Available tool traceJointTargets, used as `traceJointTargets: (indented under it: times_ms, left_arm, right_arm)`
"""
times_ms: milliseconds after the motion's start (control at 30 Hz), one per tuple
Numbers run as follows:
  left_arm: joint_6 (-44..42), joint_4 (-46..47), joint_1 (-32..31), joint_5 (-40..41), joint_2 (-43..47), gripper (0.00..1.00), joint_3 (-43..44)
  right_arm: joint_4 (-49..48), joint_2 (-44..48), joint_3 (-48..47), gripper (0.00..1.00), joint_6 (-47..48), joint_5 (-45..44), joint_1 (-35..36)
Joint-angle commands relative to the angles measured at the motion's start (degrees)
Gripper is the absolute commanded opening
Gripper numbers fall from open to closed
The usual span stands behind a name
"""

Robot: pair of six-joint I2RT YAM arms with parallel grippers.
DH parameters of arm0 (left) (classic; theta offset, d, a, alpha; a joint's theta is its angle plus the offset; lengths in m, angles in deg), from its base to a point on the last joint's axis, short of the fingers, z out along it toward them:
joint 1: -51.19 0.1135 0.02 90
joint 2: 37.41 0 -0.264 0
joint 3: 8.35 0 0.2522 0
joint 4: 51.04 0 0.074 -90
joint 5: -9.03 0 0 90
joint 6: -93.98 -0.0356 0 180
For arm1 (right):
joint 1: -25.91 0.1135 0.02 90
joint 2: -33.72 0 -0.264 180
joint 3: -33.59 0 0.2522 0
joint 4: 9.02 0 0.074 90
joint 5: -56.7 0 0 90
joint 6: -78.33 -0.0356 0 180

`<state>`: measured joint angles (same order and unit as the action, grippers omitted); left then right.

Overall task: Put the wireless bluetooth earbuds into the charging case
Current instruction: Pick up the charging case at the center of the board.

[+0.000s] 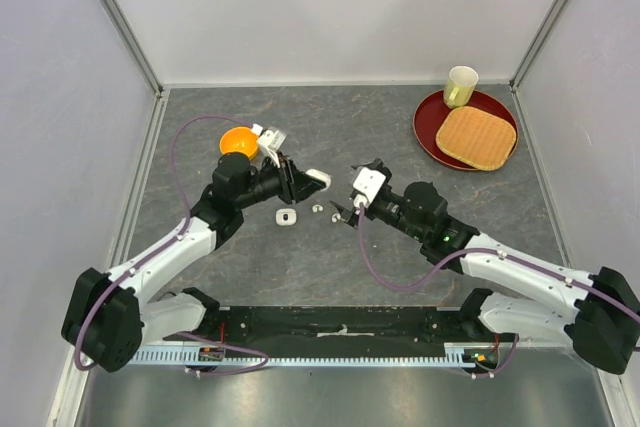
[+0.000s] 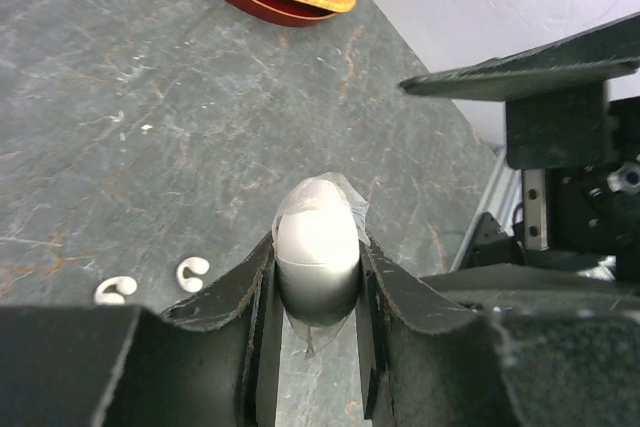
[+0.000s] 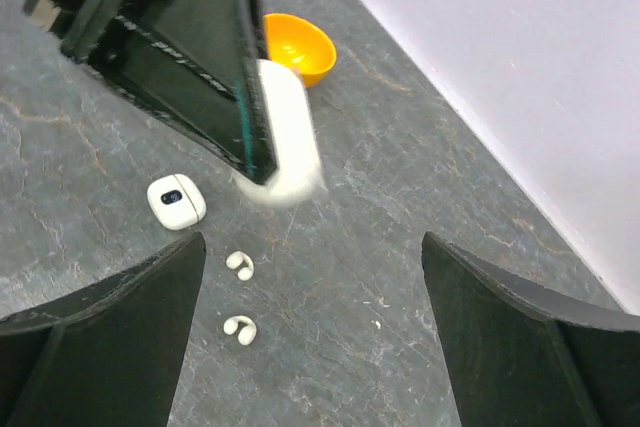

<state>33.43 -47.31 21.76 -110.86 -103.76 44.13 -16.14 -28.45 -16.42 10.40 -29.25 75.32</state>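
My left gripper is shut on a small white charging case and holds it closed above the table; in the left wrist view the case sits pinched between both fingers. A second white case lies on the table, also seen in the right wrist view. Two tiny white earbuds lie loose between the grippers; they also show in the right wrist view and the left wrist view. My right gripper is open and empty, just right of the earbuds. No other earbuds show.
An orange bowl sits behind the left gripper. A red plate with a woven mat and a pale yellow cup stands at the back right. Walls close in the table on three sides.
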Motion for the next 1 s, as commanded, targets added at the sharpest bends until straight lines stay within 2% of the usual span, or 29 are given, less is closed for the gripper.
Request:
traceJointTargets:
  times_ms: [0, 133, 233, 367, 567, 700, 800, 967]
  left_arm:
    - [-6.59, 2.70, 0.07, 4.75, 5.43, 0.02, -2.85]
    - [-8.88, 13.51, 0.07, 5.28, 13.23, 0.02, -10.40]
    - [-9.76, 19.13, 0.07, 6.68, 16.67, 0.02, -15.42]
    - [-12.48, 20.74, -0.01, 7.74, 17.39, 0.02, -17.45]
    - [-14.16, 27.66, 0.07, 6.26, 15.81, 0.02, -19.29]
    - [-14.68, 28.03, -0.01, 5.46, 15.28, 0.02, -18.86]
    - [-15.47, 28.20, -0.01, 5.54, 15.46, 0.02, -18.51]
    - [-17.58, 30.22, 0.07, 6.77, 15.72, 0.02, -18.07]
  right_arm:
    - [0.05, 5.73, 1.53, 0.96, -4.91, -5.79, 0.25]
    - [0.58, 9.61, 3.64, 0.98, -11.49, -16.34, 0.25]
    - [5.13, 10.93, 2.24, 0.98, -17.73, -25.02, 0.16]
    - [11.64, 9.97, -0.83, 0.98, -25.02, -31.29, -0.10]
    - [17.54, 6.19, -5.93, 0.98, -33.56, -27.18, -1.15]
    - [19.04, 4.52, -6.12, 0.98, -38.57, -27.26, -2.56]
    - [19.39, 4.34, -4.98, 0.98, -40.87, -26.39, -4.93]
    - [19.57, 5.04, -3.21, 0.98, -43.94, -22.26, -13.10]
